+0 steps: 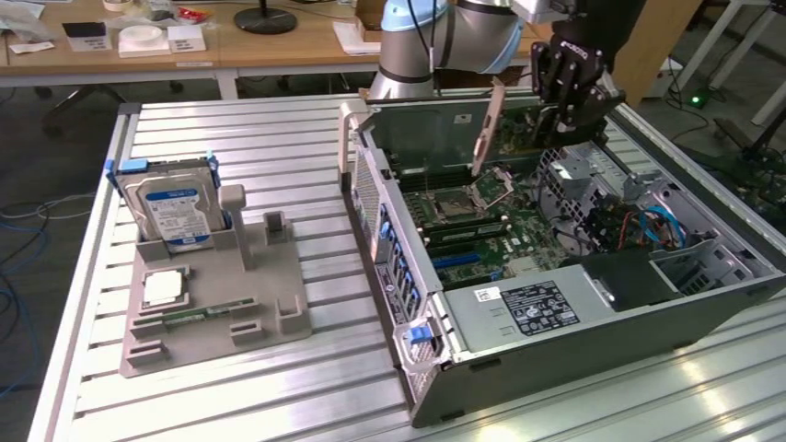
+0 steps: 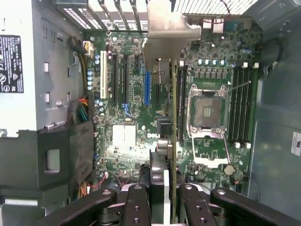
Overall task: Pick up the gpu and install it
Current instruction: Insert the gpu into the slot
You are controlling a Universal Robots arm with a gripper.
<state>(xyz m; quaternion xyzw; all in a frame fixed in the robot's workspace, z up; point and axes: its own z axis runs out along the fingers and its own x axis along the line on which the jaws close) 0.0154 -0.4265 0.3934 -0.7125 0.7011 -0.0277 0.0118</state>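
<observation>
And here's the pincer (image 2: pixel 163 195), black fingers (image 2: pixel 136 207) closed in on either side of the gpu (image 2: pixel 174 127), which sits edge-on between them. Firm hold on the card's long edge, as the wrist view shows it. The silver end bracket (image 2: pixel 170 35) points toward the slotted rear wall of the case.

Out to the exterior view: the pincer (image 1: pixel 575 120) hangs over the open computer case (image 1: pixel 687 304), and the gpu (image 1: pixel 491 129) is in the air, bracket hanging down above the motherboard (image 1: pixel 491 239), clear of the board and seated in nothing.

Writing, then. On the motherboard (image 2: pixel 127 94) the white word "DELL" (image 2: pixel 149 135) reads plainly, just beside the held card. The black power-supply label (image 2: pixel 9 61) carries white print and marks, too fine to make out. The same label (image 1: pixel 540 308) shows in the exterior view with a small white sticker (image 1: pixel 488 295) beside it, also unreadable. A white tag (image 2: pixel 296 143) sits on the case wall, its text lost.

The processor socket (image 2: pixel 207 110) lies bare with its metal frame around it, on the other side of the card from the white and blue expansion slots (image 2: pixel 146 89).

Over on the exterior view's left, on the slatted metal surface (image 1: pixel 246 138), a grey holder (image 1: pixel 246 285) keeps a blue-labelled hard drive (image 1: pixel 172 207) upright, label print illegible. A processor chip (image 1: pixel 164 287) lies flat in it and a narrow green memory stick (image 1: pixel 202 314) stands on its long edge.
</observation>
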